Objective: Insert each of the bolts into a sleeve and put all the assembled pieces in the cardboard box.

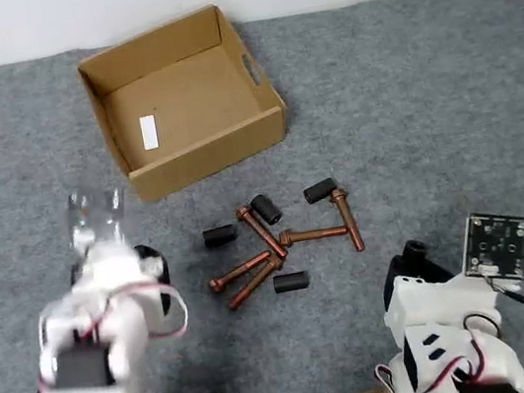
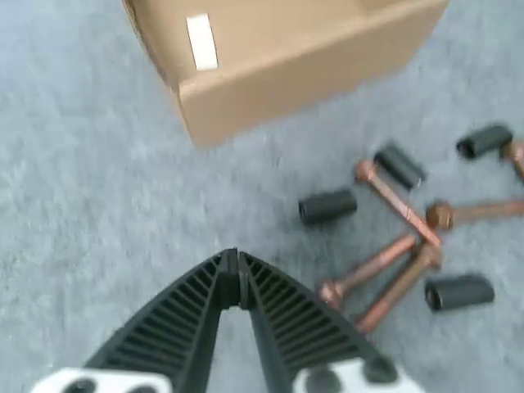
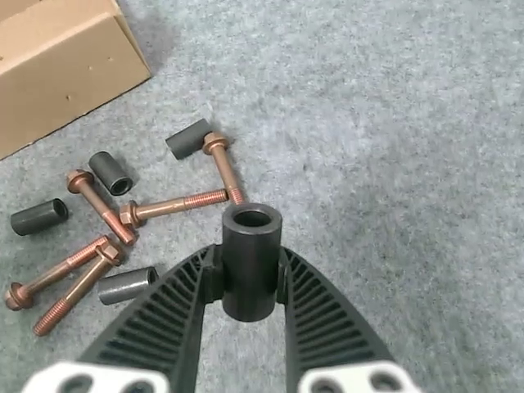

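Between the two arms, on the grey carpeted table (image 1: 443,78), five copper-coloured metal bolts (image 1: 313,235) lie flat in a loose heap with four loose black sleeves (image 1: 220,234). None are assembled, and the open brown cardboard box (image 1: 206,155) behind them holds no pieces. Right gripper (image 3: 250,278) is pinching a black cylindrical metal sleeve (image 3: 251,246) upright, bore facing its wrist. Left gripper (image 2: 232,274) hangs just beside the heap, jaws pressed together on nothing. Nearest bolt (image 2: 368,267) lies slanted, head end toward it — I'd guess that's the one to grab and feed in lengthwise.
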`<state>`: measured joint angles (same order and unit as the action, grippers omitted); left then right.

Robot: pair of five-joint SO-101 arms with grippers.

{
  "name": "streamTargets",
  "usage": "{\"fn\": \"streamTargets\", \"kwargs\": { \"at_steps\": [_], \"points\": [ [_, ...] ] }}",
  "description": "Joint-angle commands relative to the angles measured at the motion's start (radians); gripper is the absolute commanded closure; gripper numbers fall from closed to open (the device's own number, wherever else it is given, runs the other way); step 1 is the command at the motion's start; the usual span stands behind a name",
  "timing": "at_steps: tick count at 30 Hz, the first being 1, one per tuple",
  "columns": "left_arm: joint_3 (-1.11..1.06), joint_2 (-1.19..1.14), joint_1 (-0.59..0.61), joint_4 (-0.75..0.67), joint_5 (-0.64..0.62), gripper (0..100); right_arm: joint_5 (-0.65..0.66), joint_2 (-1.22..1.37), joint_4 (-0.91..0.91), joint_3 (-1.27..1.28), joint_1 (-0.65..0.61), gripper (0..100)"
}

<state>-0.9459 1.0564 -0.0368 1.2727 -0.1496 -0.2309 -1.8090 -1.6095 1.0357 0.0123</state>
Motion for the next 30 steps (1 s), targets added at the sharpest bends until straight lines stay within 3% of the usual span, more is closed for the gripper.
{"fn": "streamTargets", "kwargs": {
  "at_steps": [1,9,13,16,20,30],
  "points": [
    [0.229,-0.328,-0.009,0.106,0.028,99,-0.011,-0.004,0.027,-0.005,0.008,99.0],
    [0.587,-0.756,-0.149,0.269,0.213,99,-0.012,-0.004,0.027,-0.003,0.013,99.0],
    [0.707,-0.887,-0.218,0.267,0.189,99,-0.012,-0.004,0.028,-0.002,0.013,99.0],
    [0.788,-0.968,-0.259,0.261,0.034,99,-0.012,-0.004,0.028,-0.002,0.013,99.0],
    [0.885,-1.086,-0.311,0.261,-0.282,99,-0.012,-0.004,0.028,-0.002,0.013,99.0],
    [0.947,-1.316,-0.342,0.152,-0.738,99,-0.012,-0.004,0.028,-0.002,0.015,99.0]
  ]
}}
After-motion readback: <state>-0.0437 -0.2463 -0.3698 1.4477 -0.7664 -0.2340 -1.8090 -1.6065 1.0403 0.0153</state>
